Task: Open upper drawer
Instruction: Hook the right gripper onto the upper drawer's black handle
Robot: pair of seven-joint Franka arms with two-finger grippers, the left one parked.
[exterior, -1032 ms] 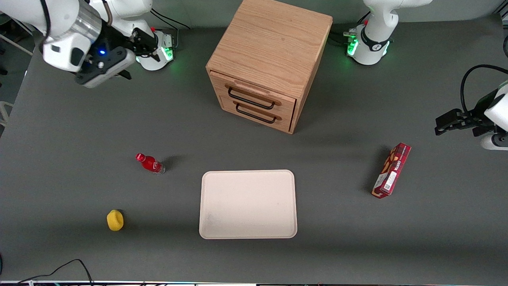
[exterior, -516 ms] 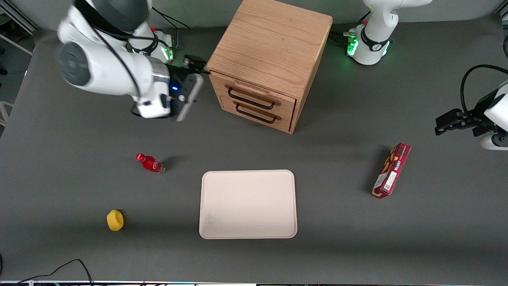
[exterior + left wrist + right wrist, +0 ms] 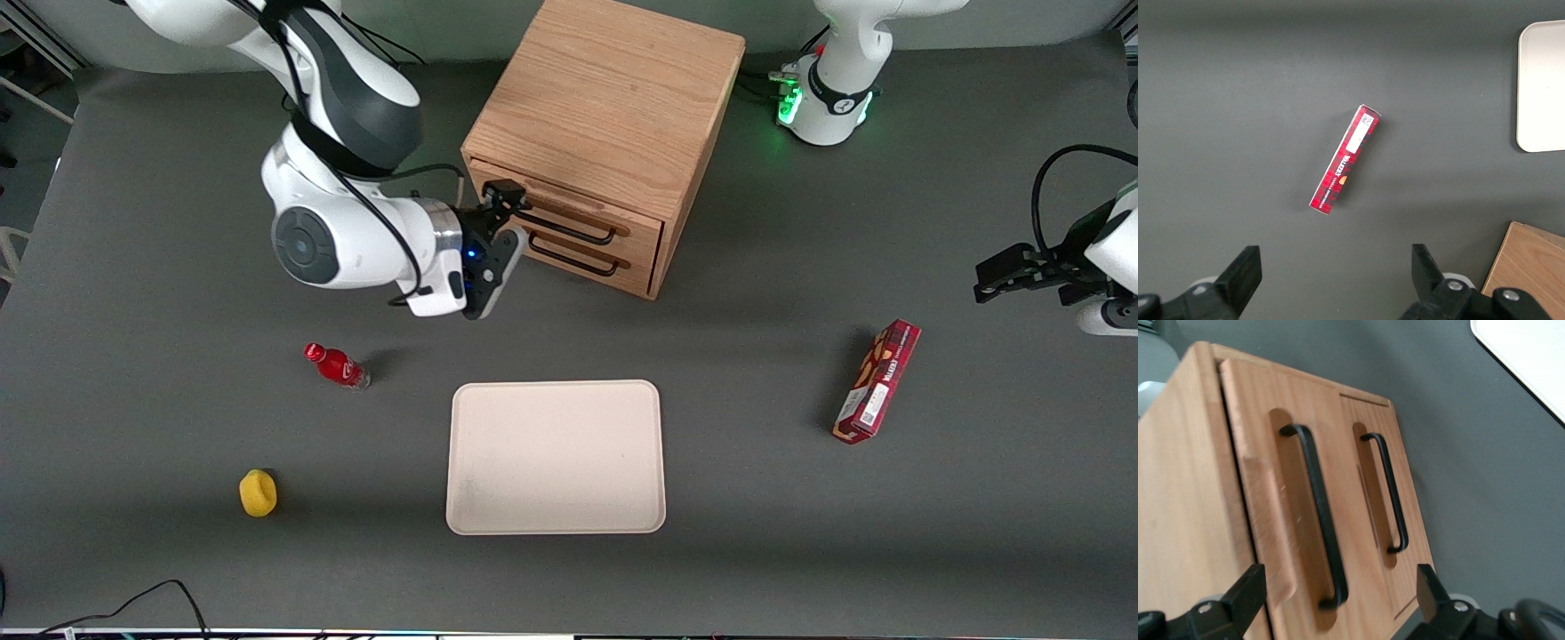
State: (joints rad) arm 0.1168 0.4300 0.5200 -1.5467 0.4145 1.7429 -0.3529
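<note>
The light oak cabinet stands at the back middle of the table. Its upper drawer sits flush and closed, with a black bar handle above the matching lower drawer's handle. My gripper is open, just in front of the drawer faces near the end of the upper handle nearest the working arm. In the right wrist view the upper drawer and its handle are close. The gripper is still short of that handle's end with fingers wide apart, holding nothing.
A white tray lies nearer the front camera than the cabinet. A red bottle and a yellow object lie toward the working arm's end. A red box lies toward the parked arm's end, also in the left wrist view.
The right arm swung in from its end of the table and came down in front of the cabinet, bringing the gripper towards the drawer handles. The drawers have not moved.
</note>
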